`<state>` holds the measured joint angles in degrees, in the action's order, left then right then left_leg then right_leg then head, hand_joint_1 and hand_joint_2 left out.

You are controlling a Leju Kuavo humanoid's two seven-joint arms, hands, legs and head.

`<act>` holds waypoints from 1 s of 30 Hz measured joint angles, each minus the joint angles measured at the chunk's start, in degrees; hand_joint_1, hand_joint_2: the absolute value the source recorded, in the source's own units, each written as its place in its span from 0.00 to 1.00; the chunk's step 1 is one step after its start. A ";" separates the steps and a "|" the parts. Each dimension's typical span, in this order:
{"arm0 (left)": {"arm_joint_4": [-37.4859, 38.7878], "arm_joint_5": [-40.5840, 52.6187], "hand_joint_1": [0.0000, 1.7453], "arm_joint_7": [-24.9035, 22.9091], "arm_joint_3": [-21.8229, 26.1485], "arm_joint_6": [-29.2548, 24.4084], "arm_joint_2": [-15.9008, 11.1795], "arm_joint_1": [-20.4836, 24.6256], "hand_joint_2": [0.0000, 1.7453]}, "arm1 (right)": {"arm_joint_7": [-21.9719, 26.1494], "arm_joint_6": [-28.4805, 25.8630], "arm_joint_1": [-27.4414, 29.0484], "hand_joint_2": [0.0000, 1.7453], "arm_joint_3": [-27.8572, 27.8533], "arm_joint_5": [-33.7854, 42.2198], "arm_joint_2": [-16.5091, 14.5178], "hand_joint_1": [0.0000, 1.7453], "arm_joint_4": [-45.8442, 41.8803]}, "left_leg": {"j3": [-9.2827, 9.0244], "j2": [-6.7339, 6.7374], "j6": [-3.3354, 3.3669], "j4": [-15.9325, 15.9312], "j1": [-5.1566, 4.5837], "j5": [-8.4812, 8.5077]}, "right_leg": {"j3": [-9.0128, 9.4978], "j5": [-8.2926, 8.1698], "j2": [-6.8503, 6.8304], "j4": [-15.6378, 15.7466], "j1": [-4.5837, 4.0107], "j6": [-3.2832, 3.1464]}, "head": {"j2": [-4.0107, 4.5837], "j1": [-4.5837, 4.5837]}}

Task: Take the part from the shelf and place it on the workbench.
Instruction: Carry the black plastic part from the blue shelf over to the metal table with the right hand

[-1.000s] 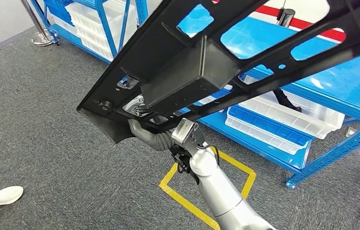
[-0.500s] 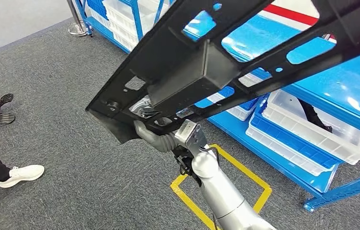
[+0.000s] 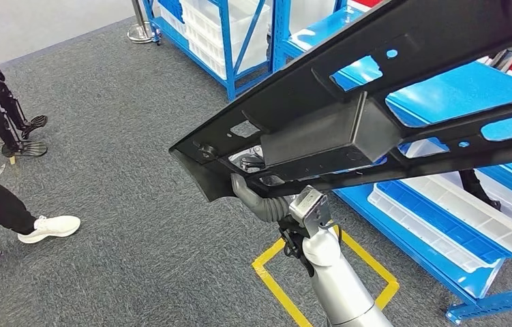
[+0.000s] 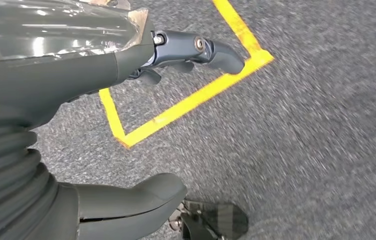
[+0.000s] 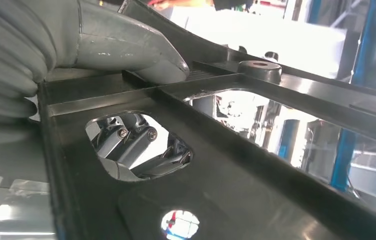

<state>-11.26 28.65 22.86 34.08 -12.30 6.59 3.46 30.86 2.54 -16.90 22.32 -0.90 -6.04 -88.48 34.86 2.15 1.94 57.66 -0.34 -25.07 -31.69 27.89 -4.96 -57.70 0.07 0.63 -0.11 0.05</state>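
Note:
A long black frame-like part [image 3: 321, 129] with cut-outs and a boxy block hangs in the air across the head view. My right hand [image 3: 249, 194] grips its near left end from below, the silver arm rising from the bottom edge. In the left wrist view my left hand [image 4: 65, 80] is open and empty above the carpet, dark fingers [image 4: 196, 47] stretched out and the thumb apart below. In the right wrist view my right hand [image 5: 100, 45] presses its thumb on a rib of the part [image 5: 256, 165], its fingers [image 5: 135, 145] showing through an opening.
Blue shelving [image 3: 437, 88] with white bins [image 3: 464, 211] runs along the right and back. A yellow tape square [image 3: 277, 293] marks the grey carpet under my right arm. A person's white shoe [image 3: 52, 228] and dark legs [image 3: 1, 102] are at the left.
The whole view has swung: the shelving has slid right and the people at the left have come further in. Only my right hand keeps its hold on the part.

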 joint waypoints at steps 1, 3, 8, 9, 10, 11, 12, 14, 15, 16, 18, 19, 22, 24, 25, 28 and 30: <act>0.00 0.00 0.00 0.01 -0.07 -0.01 0.00 -0.04 1.00 | 0.01 0.00 0.10 1.00 -0.07 -0.01 0.08 1.00 -0.23 | -0.31 -0.52 0.27 -0.53 0.11 0.30 | -0.03 0.32 0.38 -0.34 0.02 0.22 | 0.00 -0.03; 0.00 -0.01 0.00 0.03 -0.19 0.00 -0.02 -0.04 1.00 | 0.02 -0.02 0.20 1.00 -0.27 -0.01 0.25 1.00 -0.68 | -0.91 -1.58 0.83 -1.46 0.45 0.96 | -1.67 2.40 2.51 -4.29 0.09 0.16 | 0.00 -0.12; 0.02 -0.02 0.00 0.04 -0.29 0.04 0.13 0.00 1.00 | 0.00 -0.07 1.21 1.00 -0.70 0.08 1.15 1.00 -0.86 | -0.93 -4.93 0.91 -1.41 0.56 1.08 | -7.35 5.89 4.75 -15.49 0.87 1.14 | 0.00 -0.28; 0.02 -0.02 0.00 0.04 -0.29 0.05 0.16 -0.05 1.00 | 0.00 -0.07 1.27 1.00 -0.72 0.09 1.22 1.00 -0.88 | -0.93 -5.63 0.74 -1.21 0.68 0.99 | -5.84 4.26 5.01 -12.13 1.17 1.95 | 0.00 -0.28; 0.02 -0.01 0.00 0.05 -0.29 0.07 0.18 -0.08 1.00 | 0.00 -0.08 1.28 1.00 -0.73 0.08 1.29 1.00 -0.92 | -0.84 -6.31 0.44 -0.87 0.77 0.83 | -3.88 2.54 5.72 -7.85 1.57 2.70 | 0.00 -0.31; 0.02 0.06 0.00 0.06 -0.30 0.11 0.15 -0.06 1.00 | 0.00 -0.16 1.28 1.00 -0.74 0.04 1.33 1.00 -0.97 | -0.62 -6.95 0.04 -0.35 0.79 0.57 | -2.19 1.21 6.42 -4.25 1.81 3.02 | 0.00 -0.31; 0.02 0.26 0.00 0.07 -0.34 0.16 0.11 -0.04 1.00 | 0.00 -0.33 1.34 1.00 -0.78 -0.08 1.38 1.00 -1.05 | -0.33 -7.46 -0.36 0.09 0.77 0.37 | -1.06 0.45 6.93 -1.96 1.92 2.94 | 0.00 -0.32; 0.02 0.92 0.00 -0.02 -0.57 0.40 0.05 -0.13 1.00 | -0.03 -1.11 1.65 1.00 -1.05 -0.62 1.42 1.00 -1.51 | 0.22 -8.22 -1.05 0.52 0.83 0.29 | -0.63 0.18 6.91 -1.16 1.60 1.95 | 0.00 -0.29; 0.02 1.31 0.00 -0.21 -0.68 0.57 -0.01 -0.24 1.00 | -0.08 -1.50 1.86 1.00 -1.24 -0.98 1.42 1.00 -1.93 | 0.38 -8.35 -1.27 0.51 0.99 0.33 | -0.61 0.07 6.51 -1.19 1.59 1.48 | 0.00 -0.29; 0.02 1.60 0.00 -0.51 -0.79 0.75 -0.05 -0.33 1.00 | -0.17 -1.82 2.05 1.00 -1.47 -1.34 1.37 1.00 -2.47 | 0.57 -7.70 -1.50 0.83 1.05 0.12 | -0.59 -0.02 6.20 -1.16 1.59 1.14 | 0.00 -0.27; 0.02 1.93 0.00 -1.24 -1.03 1.10 -0.15 -0.18 1.00 | -0.36 -2.03 2.41 1.00 -1.93 -1.87 1.21 1.00 -3.61 | 2.13 -5.03 -1.89 4.23 1.05 -1.92 | -0.47 -0.08 5.40 -1.07 1.62 0.47 | 0.00 -0.10; 0.02 1.99 0.00 -1.51 -1.21 1.24 -0.16 0.02 1.00 | -0.50 -2.05 2.61 1.00 -2.20 -2.04 1.14 1.00 -4.08 | 3.80 -3.53 -2.05 7.78 1.01 -3.71 | -0.44 -0.01 4.92 -1.07 1.43 0.23 | 0.00 -0.01; 0.01 2.03 0.00 -1.74 -1.61 1.66 -0.34 0.61 1.00 | -0.96 -1.84 3.10 1.00 -2.88 -2.27 1.02 1.00 -4.70 | 8.73 -2.35 -2.14 17.38 1.09 -7.15 | -0.39 0.23 3.21 -1.08 0.87 -0.24 | 0.00 0.04; -0.02 1.85 0.00 -1.67 -1.62 1.83 -0.62 0.74 1.00 | -1.13 -1.29 3.15 1.00 -3.17 -2.28 0.81 1.00 -4.75 | 7.26 -2.07 -1.64 14.32 0.99 -4.65 | -0.23 0.38 2.23 -1.08 0.62 -0.43 | 0.00 0.04; -0.04 1.65 0.00 -1.59 -1.61 1.78 -0.81 0.78 1.00 | -1.15 -0.83 3.08 1.00 -3.26 -2.14 0.68 1.00 -4.77 | 5.11 -1.21 -1.16 10.28 0.77 -2.66 | -0.09 0.46 1.82 -1.06 0.53 -0.52 | 0.00 0.05; -0.17 0.97 0.00 -0.93 -1.53 1.23 -1.30 0.89 1.00 | -1.00 0.44 2.71 1.00 -3.33 -1.26 0.57 1.00 -4.79 | 0.78 1.96 -0.03 1.74 -0.52 -0.31 | 0.07 0.77 0.65 -1.01 0.06 -0.36 | 0.00 0.03; -0.21 0.83 0.00 -0.42 -1.51 0.97 -1.52 0.77 1.00 | -0.86 0.65 2.63 1.00 -3.36 -0.86 0.60 1.00 -4.78 | 0.77 1.19 0.29 1.10 -0.85 -0.38 | 0.18 0.95 -0.35 -0.83 -0.05 -0.01 | 0.00 0.02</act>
<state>-11.47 29.48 22.44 32.57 -11.33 5.07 4.23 30.00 3.19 -14.27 18.96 -1.76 -5.45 -93.26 35.63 3.34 2.23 58.76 -1.19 -25.45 -31.51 28.84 -5.31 -58.53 0.02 0.62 -0.11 0.07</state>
